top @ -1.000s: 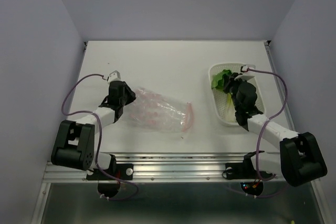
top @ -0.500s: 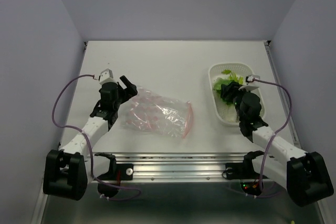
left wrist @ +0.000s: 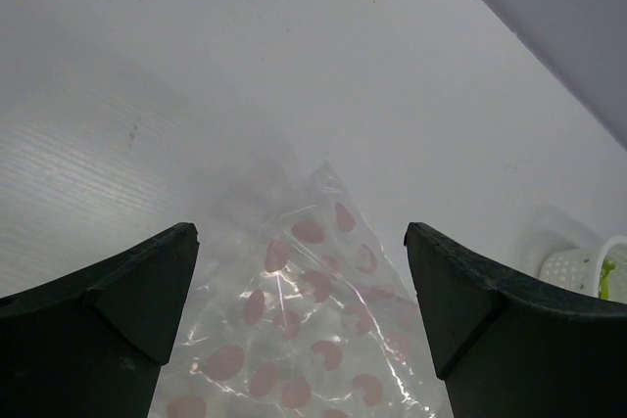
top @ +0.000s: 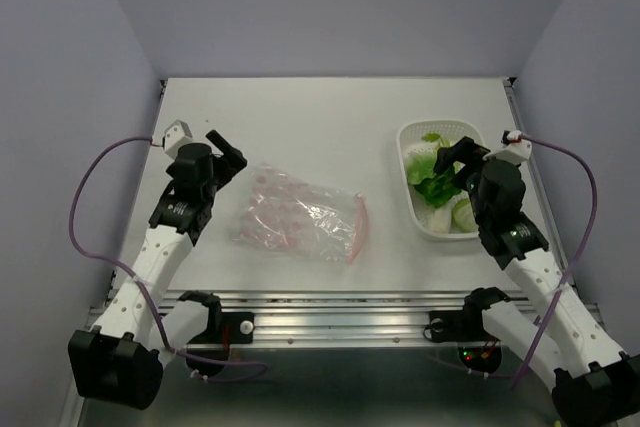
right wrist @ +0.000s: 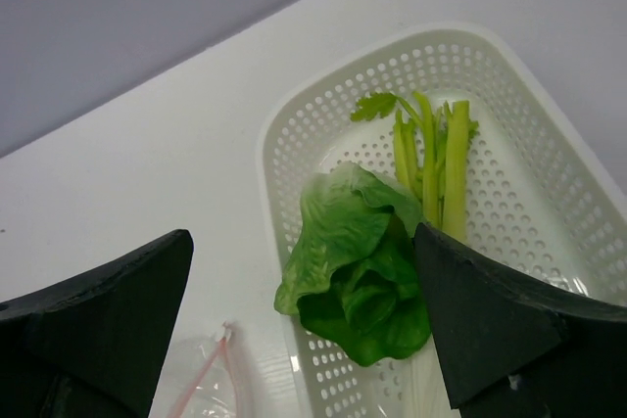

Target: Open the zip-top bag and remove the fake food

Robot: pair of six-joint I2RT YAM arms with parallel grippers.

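The zip-top bag (top: 300, 215) lies flat on the table, clear with pink print, its pink zip strip (top: 358, 222) at the right end. It looks empty. My left gripper (top: 228, 152) hovers open just past the bag's left end, and the bag (left wrist: 304, 340) shows below and between its fingers. The fake food sits in the white perforated tray (top: 412, 212): a green lettuce piece (right wrist: 362, 271), yellow-green stalks (right wrist: 436, 163) and a pale round piece (top: 463, 214). Above the tray, my right gripper (top: 455, 157) is open and holds nothing.
The tray's rim (right wrist: 274, 144) stands on the right side of the table, a short way from the bag's zip corner (right wrist: 201, 379). Purple cables loop out beside both arms. Grey walls close in the table at the left, back and right.
Both grippers opened and rose. The left one drew back from the bag's left end and the bag settled flat. The right one lifted higher above the tray, uncovering the food in it.
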